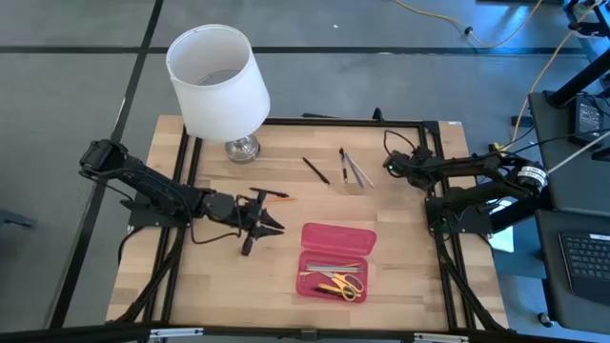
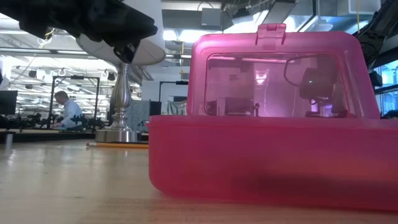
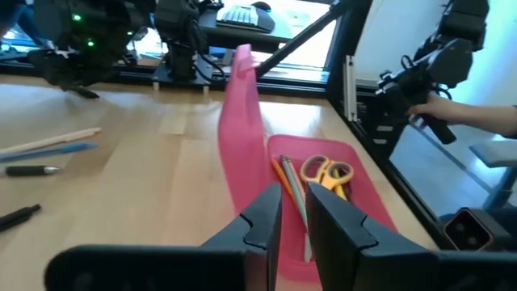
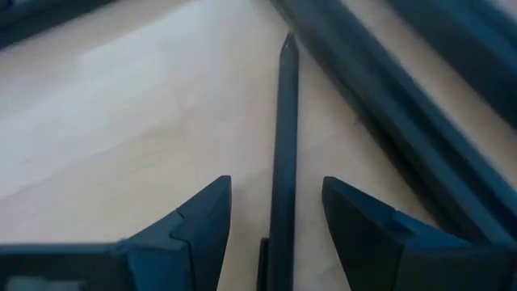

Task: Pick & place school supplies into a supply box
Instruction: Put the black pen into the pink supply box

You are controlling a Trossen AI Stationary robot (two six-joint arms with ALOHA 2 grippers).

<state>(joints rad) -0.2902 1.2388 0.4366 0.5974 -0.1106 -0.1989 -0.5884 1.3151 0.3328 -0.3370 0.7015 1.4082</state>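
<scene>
Dark pen (image 4: 283,137) between right gripper's (image 4: 275,218) spread fingers, untouched

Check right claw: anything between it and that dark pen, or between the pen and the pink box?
Nothing visible. The right claw is open, with the dark pen lying between its fingers. Toward the supply box there is only bare table; its lid stands open. The other pens lie off to the side.

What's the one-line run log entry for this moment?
left claw: open, empty, near supply box | right claw: open, astride dark pen on table | supply box: lid up, scissors inside
</scene>
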